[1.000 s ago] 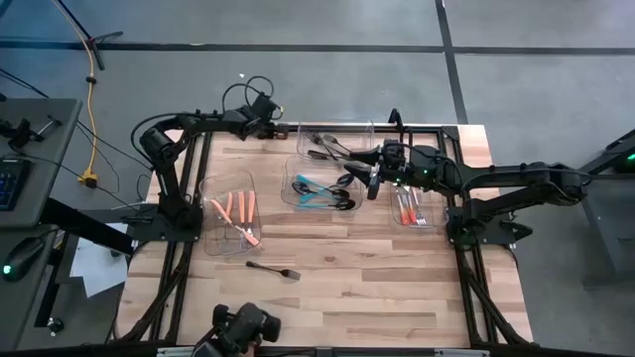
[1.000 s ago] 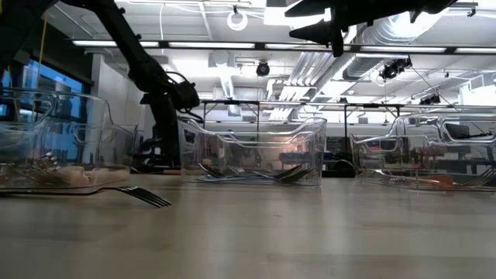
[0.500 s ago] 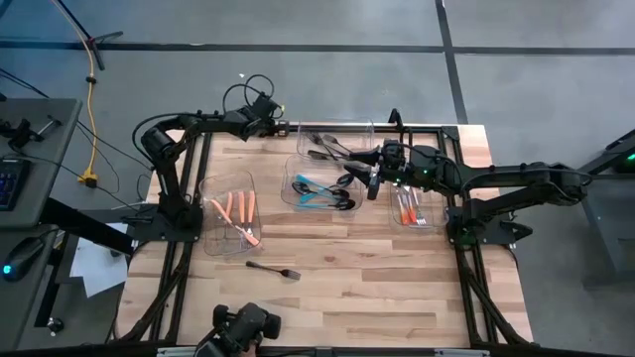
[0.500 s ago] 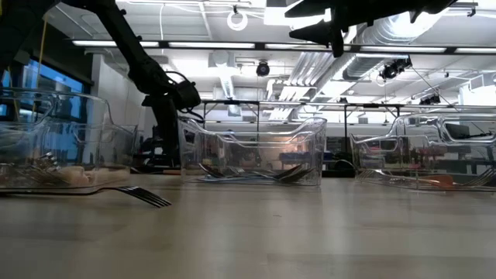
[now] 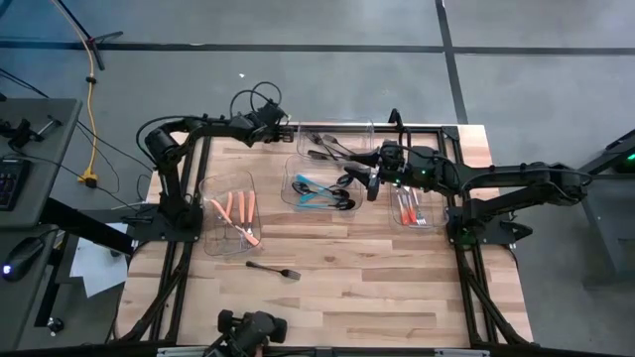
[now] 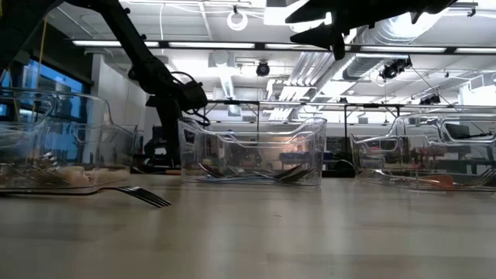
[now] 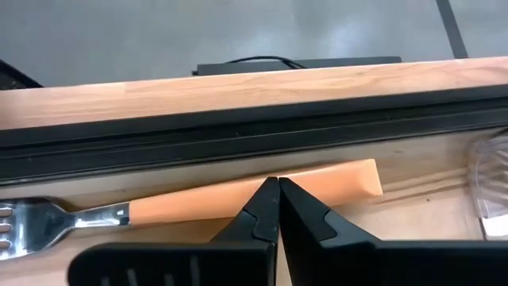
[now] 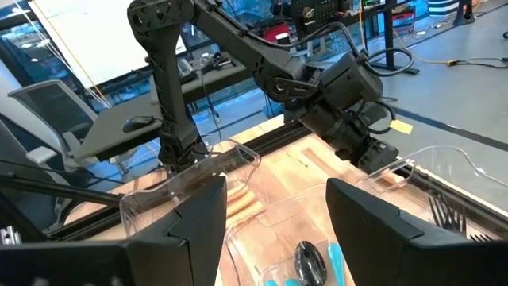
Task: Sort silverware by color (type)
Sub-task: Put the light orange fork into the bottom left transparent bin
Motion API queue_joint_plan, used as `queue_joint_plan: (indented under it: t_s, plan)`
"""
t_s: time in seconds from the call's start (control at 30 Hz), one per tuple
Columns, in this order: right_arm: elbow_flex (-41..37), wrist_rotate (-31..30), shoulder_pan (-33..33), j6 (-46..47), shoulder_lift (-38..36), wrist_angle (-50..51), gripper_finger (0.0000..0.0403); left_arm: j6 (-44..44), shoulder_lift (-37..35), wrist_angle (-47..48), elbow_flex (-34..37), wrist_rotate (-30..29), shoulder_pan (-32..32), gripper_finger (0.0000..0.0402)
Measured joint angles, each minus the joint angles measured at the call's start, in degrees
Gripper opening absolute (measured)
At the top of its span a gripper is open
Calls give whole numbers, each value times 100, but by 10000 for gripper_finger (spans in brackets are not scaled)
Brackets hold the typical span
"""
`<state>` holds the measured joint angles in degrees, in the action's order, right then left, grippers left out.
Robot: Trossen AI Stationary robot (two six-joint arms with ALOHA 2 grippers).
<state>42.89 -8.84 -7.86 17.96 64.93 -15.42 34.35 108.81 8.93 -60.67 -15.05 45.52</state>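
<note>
An orange-handled fork (image 7: 238, 200) lies along the black rail (image 7: 254, 131) at the table's far edge, tines toward one side. My left gripper (image 7: 278, 184) (image 5: 279, 122) is shut, its tips over the middle of that handle. My right gripper (image 8: 274, 214) (image 5: 372, 184) hangs open and holds nothing, high above the middle clear bin (image 5: 322, 188) of teal and black pieces. A black fork (image 5: 274, 269) lies flat on the bare wood nearer the front. My left gripper comes down at a slant from the near side, its shut fingertips (image 7: 270, 199) in front of the orange handle (image 7: 333, 181) about midway along it. I cannot tell whether they touch it. The fork lies flat on the wood beside the rail.
Clear bins stand across the table: a left one with orange-handled pieces (image 5: 236, 211), a far one with black pieces (image 5: 332, 145), a right one with orange-handled pieces (image 5: 408, 206). Bare wood lies toward the near edge (image 5: 327, 307).
My left gripper has shifted a little toward the table's right along the far edge and sunk slightly, staying shut. My right gripper has kept still.
</note>
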Motion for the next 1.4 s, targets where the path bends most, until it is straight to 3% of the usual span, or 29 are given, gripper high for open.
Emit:
queue_joint_plan:
  t_s: [0.33,0.67,1.07,1.27,1.4]
  plan:
    - [1,0,0,-29,0,52,201,-191,-24,362,-17,190,-144,0]
    - [1,0,0,-44,0,153,201,-106,-105,765,-17,291,-698,0]
    - [2,0,0,-46,0,264,201,92,-585,1396,16,-50,-957,0]
    - [2,0,0,-46,0,272,201,-220,-1097,1324,14,-360,-892,0]
    - [2,0,0,-57,0,273,201,-1168,-1667,1162,11,-424,-718,0]
